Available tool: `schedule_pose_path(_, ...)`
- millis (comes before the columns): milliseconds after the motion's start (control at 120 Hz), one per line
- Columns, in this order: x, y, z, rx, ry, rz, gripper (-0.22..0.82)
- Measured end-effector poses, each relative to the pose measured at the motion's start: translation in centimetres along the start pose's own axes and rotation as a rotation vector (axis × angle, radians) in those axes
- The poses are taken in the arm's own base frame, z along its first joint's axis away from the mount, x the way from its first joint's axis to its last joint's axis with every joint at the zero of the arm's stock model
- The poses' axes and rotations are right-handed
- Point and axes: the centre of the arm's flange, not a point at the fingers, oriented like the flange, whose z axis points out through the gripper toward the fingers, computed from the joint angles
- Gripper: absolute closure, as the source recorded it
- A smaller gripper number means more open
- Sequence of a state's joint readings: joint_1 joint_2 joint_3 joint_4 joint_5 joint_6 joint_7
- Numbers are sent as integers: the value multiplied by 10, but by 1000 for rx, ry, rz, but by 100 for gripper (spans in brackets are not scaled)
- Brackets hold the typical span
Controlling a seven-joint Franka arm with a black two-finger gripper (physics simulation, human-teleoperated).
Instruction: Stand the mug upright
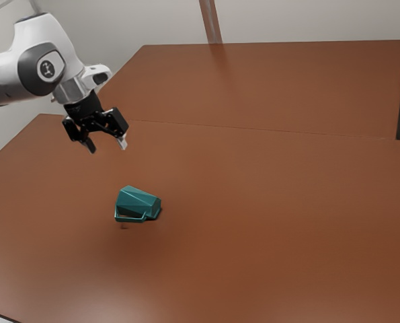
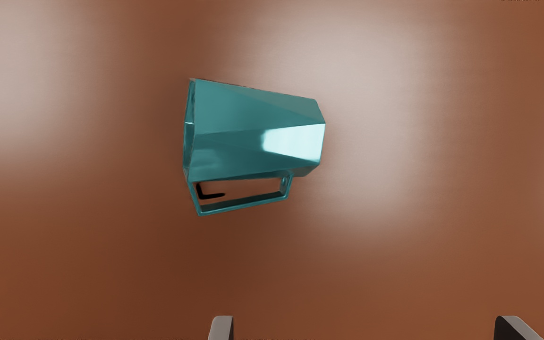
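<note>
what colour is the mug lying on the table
The mug is teal, a blue-green, and its colour shows best in the wrist view.

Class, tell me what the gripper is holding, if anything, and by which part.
Nothing is held: the gripper is open, and the mug lies on its side on the table, clear of the fingers.

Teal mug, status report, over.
Hand open, above the table, gripping nothing. Teal mug lying on its side, not upright. No obstruction seen.
</note>
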State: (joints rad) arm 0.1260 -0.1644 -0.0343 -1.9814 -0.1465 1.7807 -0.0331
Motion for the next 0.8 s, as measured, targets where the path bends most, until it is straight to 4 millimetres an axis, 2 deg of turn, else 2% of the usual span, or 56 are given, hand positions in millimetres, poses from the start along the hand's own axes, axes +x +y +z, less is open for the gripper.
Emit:
schedule_pose_path(167, -3, -46, 30, -84, -10, -29, 0)
schedule_pose_path(267, -3, -73, 40, -144, 10, -6, 0)
schedule_pose_path(367, 2, -104, 54, -195, 16, 21, 0)
schedule_pose_path(492, 12, -137, 84, -276, 7, 57, 0)
schedule_pose_path(675, 30, -171, 129, -397, 13, 93, 0)
schedule_pose_path(800, 39, -172, 148, -472, 30, 132, 0)
